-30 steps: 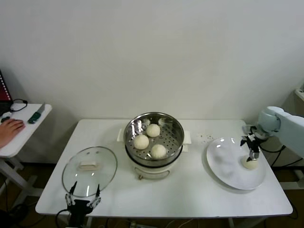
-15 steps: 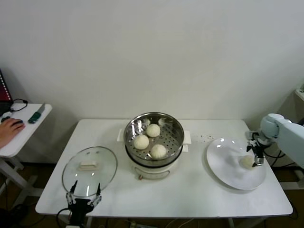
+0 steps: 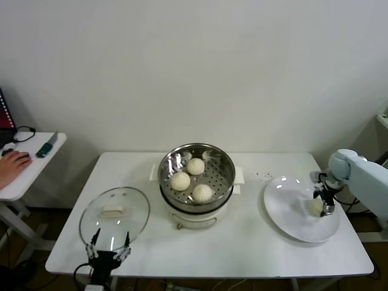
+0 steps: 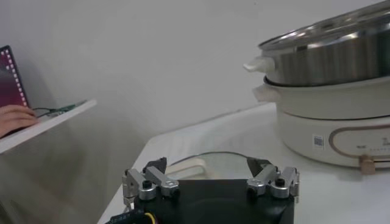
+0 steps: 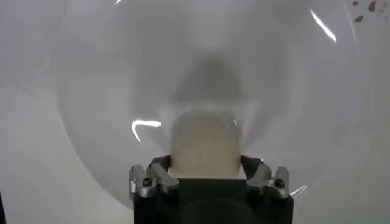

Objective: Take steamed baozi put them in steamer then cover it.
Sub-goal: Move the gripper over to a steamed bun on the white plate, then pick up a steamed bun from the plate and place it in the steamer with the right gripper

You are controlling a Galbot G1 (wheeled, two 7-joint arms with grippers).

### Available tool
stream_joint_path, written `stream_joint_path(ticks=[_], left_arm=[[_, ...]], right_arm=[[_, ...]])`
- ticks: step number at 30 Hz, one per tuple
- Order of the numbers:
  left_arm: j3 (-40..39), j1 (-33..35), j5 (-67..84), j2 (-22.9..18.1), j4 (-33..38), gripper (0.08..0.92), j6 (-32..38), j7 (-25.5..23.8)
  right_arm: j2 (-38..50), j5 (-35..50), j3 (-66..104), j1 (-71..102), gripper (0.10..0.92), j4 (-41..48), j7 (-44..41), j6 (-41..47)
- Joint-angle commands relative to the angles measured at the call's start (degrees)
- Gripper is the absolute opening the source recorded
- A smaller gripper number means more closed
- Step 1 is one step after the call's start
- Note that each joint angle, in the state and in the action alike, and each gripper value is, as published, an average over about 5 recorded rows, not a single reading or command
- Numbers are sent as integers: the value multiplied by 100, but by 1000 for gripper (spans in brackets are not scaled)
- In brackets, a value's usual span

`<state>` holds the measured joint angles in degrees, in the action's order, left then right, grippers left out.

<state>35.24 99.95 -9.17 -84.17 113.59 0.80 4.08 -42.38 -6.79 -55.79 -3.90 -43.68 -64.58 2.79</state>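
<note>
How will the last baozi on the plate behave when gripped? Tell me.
The baozi looks soft and domed, so the right gripper straddling it may dent it. Its round shape could roll on the smooth white plate. Probably light.

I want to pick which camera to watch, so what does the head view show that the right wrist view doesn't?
Only the head view shows the steamer holding three baozi, the glass cover lying on the table, and the left tool parked near it. Only the right wrist view shows the right tool open, its fingers either side of the last baozi. Both show that baozi on the white plate.
</note>
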Motion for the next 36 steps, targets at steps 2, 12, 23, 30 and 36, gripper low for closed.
stream_joint_path(ticks=[2, 12, 23, 30, 36], left_arm=[[12, -2, 6, -7, -11, 823, -3, 2], [-122, 4, -37, -57, 21, 823, 17, -23], [-292, 113, -37, -49, 129, 823, 127, -61], [-474, 11, -172, -62, 190, 823, 122, -104], [-504, 47, -213, -15, 98, 823, 234, -123]], right_arm=[[-50, -69, 56, 38, 718, 115, -28, -36], [214, 1666, -1159, -1373, 662, -576, 93, 466], [-804, 4576, -3982, -4460, 662, -1344, 317, 1018], [-2109, 5833, -4640, -5064, 662, -1465, 434, 1258], [-3108, 6586, -5007, -5229, 668, -1532, 607, 1421]])
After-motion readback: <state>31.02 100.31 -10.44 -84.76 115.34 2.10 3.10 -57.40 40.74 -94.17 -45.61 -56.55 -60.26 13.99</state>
